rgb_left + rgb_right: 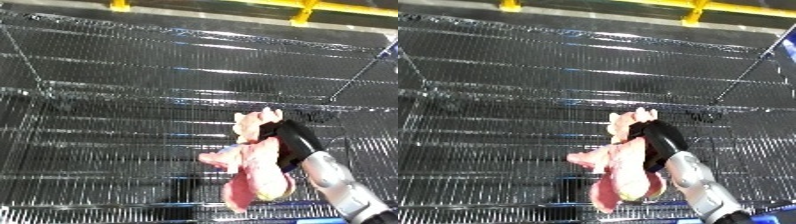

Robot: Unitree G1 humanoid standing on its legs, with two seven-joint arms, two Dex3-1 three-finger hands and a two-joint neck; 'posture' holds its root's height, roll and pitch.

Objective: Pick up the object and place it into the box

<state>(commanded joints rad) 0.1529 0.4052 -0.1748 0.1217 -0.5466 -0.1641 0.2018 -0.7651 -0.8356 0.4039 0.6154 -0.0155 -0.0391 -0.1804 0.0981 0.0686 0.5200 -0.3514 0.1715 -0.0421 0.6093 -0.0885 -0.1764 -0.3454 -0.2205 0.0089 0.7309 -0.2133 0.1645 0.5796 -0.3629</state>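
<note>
Clearly the right hand (286,142) clutches the pink object (256,172), dangling over the wire bin (133,100).

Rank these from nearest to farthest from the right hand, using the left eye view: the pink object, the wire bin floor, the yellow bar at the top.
1. Pink object: held in the right hand, hanging to its left and below.
2. Wire bin floor: spread below and beyond the hand.
3. Yellow bar: farthest, along the view's top edge.
</note>
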